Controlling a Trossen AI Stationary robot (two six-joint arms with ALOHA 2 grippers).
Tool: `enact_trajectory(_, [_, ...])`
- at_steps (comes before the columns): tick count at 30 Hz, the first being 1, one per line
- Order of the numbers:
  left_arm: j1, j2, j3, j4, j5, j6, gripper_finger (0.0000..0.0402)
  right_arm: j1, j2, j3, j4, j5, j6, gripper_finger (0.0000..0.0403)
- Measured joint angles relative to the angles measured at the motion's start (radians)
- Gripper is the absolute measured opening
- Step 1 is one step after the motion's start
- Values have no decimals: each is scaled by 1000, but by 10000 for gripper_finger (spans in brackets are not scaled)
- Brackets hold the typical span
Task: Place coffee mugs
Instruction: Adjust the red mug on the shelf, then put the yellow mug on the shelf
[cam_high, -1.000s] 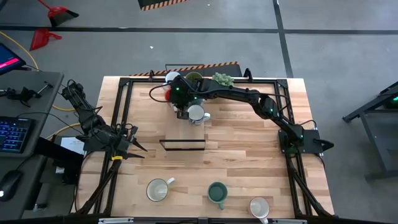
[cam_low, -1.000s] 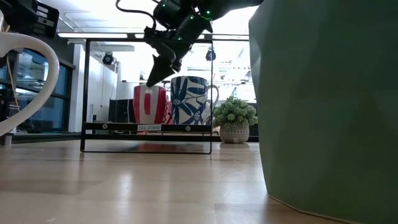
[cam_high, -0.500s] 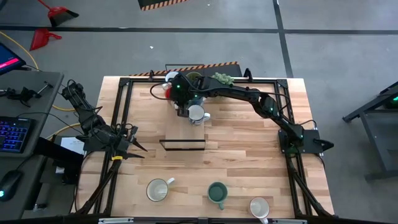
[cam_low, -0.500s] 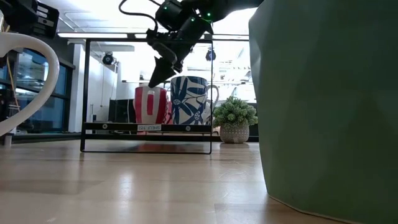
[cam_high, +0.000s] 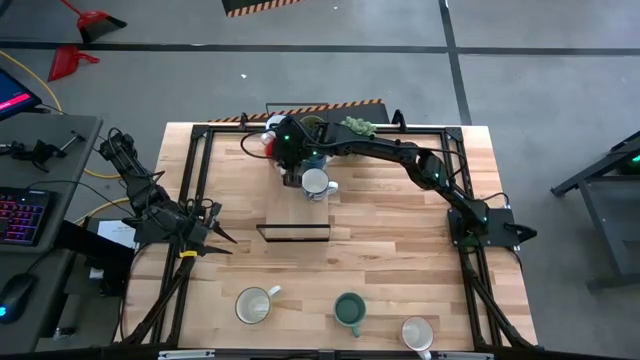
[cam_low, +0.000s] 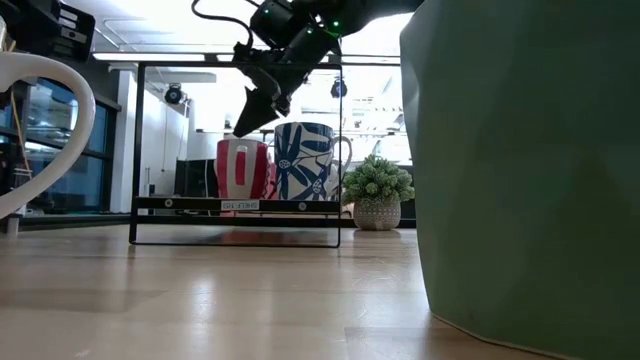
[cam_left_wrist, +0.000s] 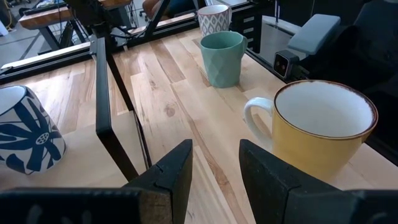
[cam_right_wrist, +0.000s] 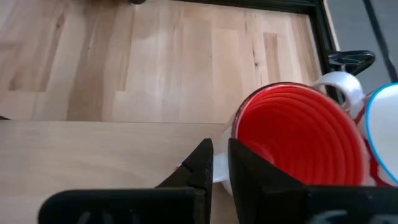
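My right gripper (cam_right_wrist: 221, 149) hangs just above the red mug (cam_right_wrist: 298, 140), over the near side of its rim. Its fingers point down with a narrow gap that shows the red mug's white outside and handle, and they hold nothing. In the low view its tips (cam_low: 240, 130) sit a little above the red mug (cam_low: 242, 170), which stands upright beside the blue-patterned mug (cam_low: 303, 160). A cream mug (cam_high: 253, 305), a teal mug (cam_high: 349, 310) and a white patterned mug (cam_high: 417, 333) stand along the near edge. My left gripper (cam_left_wrist: 214, 171) waits open at the table's left side.
An olive mug (cam_high: 312, 125), a white mug (cam_high: 275, 124) and a small potted plant (cam_high: 358, 126) crowd the far edge behind the red mug. A black wire frame (cam_low: 235, 205) stands on the near side of the two mugs. Bare wood lies mid-table.
My right gripper has risen slightly above the red mug's rim and drifted a little toward the far edge. The mugs stand where they were.
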Motion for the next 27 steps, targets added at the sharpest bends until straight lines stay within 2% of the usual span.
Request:
enact_trajectory(4, [0, 0, 0, 0, 0, -1, 119, 21, 0, 0, -19, -49, 16, 28])
enact_trajectory(12, [0, 0, 0, 1, 0, -1, 119, 110, -47, -1, -126, -117, -120, 18])
enact_trajectory(17, [0, 0, 0, 7, 0, 0, 119, 138, -119, -1, -317, -117, -164, 3])
enact_trajectory(22, [0, 0, 0, 10, 0, 0, 119, 146, -194, 0, -585, -118, -164, 0])
enact_trajectory(27, [0, 0, 0, 54, -1, -1, 119, 142, -258, -1, -746, -133, -163, 0])
